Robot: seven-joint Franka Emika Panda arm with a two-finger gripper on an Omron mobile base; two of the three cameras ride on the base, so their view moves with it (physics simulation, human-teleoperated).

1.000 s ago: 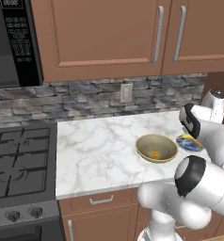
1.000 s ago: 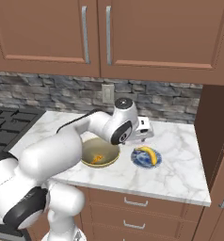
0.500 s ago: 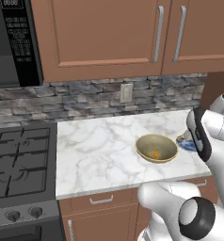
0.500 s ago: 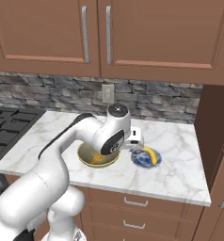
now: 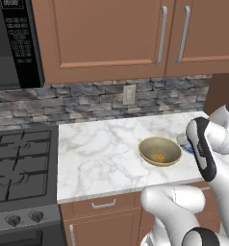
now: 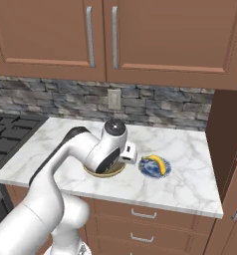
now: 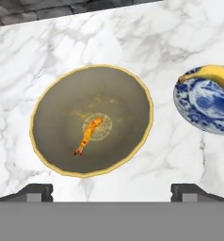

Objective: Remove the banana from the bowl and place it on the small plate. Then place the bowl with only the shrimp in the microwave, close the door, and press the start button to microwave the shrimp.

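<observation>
In the hand view my gripper [image 7: 112, 190] hangs open above the counter, its fingertips [image 7: 36, 190] wide apart with nothing between them. Just beyond them sits the tan bowl [image 7: 57, 117], holding one orange shrimp [image 7: 87, 135] at its centre. To its right lies the small plate [image 7: 203, 106], blue-patterned, with the banana [image 7: 212, 74] resting on its far edge. The right base view shows the banana [image 6: 157, 163] on the plate [image 6: 149, 170], and my arm covers most of the bowl [image 6: 109, 173]. The microwave [image 5: 18, 43] hangs at upper left; its door is partly in view.
A black stove [image 5: 18, 163] adjoins the marble counter [image 5: 97, 153] on the left. Brown cabinets [image 5: 121, 33] hang above a stone backsplash with an outlet [image 5: 129, 94]. A tall brown panel [image 6: 230, 134] closes the counter's right end.
My hand has shifted left, from over the plate to over the bowl, and the arm has swung round. Bowl, plate and banana have stayed put.
</observation>
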